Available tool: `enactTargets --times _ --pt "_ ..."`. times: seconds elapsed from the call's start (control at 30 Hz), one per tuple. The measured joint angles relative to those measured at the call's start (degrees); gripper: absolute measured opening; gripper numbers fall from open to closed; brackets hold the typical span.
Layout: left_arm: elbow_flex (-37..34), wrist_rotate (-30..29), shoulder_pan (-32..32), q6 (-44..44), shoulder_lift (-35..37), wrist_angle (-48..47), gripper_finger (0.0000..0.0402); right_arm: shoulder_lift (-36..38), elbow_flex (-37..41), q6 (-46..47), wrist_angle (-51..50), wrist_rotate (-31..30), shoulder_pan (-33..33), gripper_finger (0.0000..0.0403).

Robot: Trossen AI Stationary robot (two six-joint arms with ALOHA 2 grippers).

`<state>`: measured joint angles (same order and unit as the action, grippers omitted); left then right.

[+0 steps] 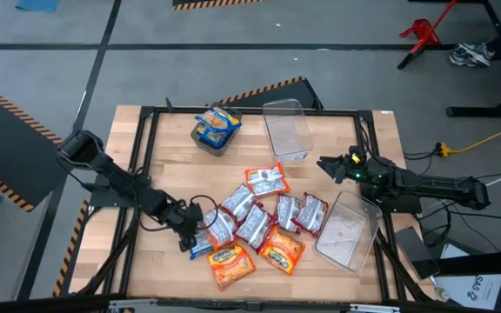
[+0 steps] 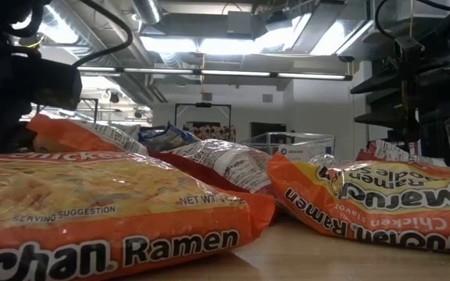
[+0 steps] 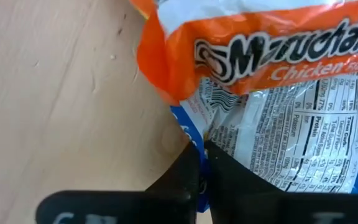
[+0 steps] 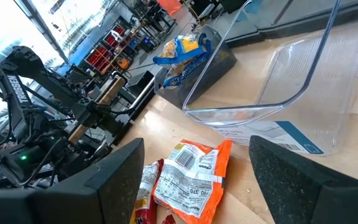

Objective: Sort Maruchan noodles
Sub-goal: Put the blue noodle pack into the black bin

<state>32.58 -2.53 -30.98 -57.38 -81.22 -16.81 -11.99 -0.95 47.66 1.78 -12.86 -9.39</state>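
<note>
- Down at the near-left of the heap, the left end effector [image 1: 191,244] has its fingers [image 3: 185,180] pressed together on the edge of a blue-edged packet [image 1: 203,247] whose white nutrition panel faces up.
- Overlapping that packet is an orange chicken packet [image 3: 266,50]; bare desk [image 1: 159,178] lies open on the arm's side of the grip, while the far side is crowded.
- Outward from there, the Maruchan noodles [image 1: 259,222] lie in a loose overlapping heap at the middle and near part of the desk, red-and-silver ones in the centre and two orange ones [image 1: 255,256] toward the near edge.
- A blue-and-yellow bundle [image 1: 216,129] sits in a dark bin at the far edge, well apart from the heap.
- Beside it stands a clear bin [image 1: 287,129], with open wood between it and the heap.
- A second clear bin [image 1: 348,233] lies tilted at the near-right, just beside the heap's right end.
- The right end effector [image 1: 324,165] hovers near the desk's right edge, above that bin's far end, partly open and holding nothing.
</note>
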Motion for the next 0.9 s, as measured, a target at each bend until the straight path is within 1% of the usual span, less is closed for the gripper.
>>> enactTargets --times 0.13,0.27,0.37,0.63,0.77,0.9 --pt "0.53 0.82 0.00 -2.39 0.34 -1.63 0.0004 0.00 0.00 -0.02 -0.04 0.00 0.00 0.0278" --pt "3.27 0.69 0.06 -2.52 1.10 -7.50 0.0003 0.00 0.00 -0.04 -0.06 0.00 -0.02 0.0278" --pt "5.93 -0.18 0.24 -2.22 2.25 -13.70 0.0002 0.00 0.00 -0.20 -0.06 -0.02 0.00 0.0278" --pt "13.93 -3.84 1.12 -0.50 4.51 -28.12 0.0001 0.00 0.00 -1.66 -0.07 -0.07 -0.01 0.0278" --pt "17.31 -6.13 2.50 -0.42 6.33 -33.23 0.0001 -0.01 0.00 -1.68 -0.08 -0.07 -0.01 0.0278" --pt "20.34 -9.75 4.47 0.15 8.30 -37.48 0.0001 0.00 0.00 -1.93 -0.08 -0.11 0.00 0.0278"
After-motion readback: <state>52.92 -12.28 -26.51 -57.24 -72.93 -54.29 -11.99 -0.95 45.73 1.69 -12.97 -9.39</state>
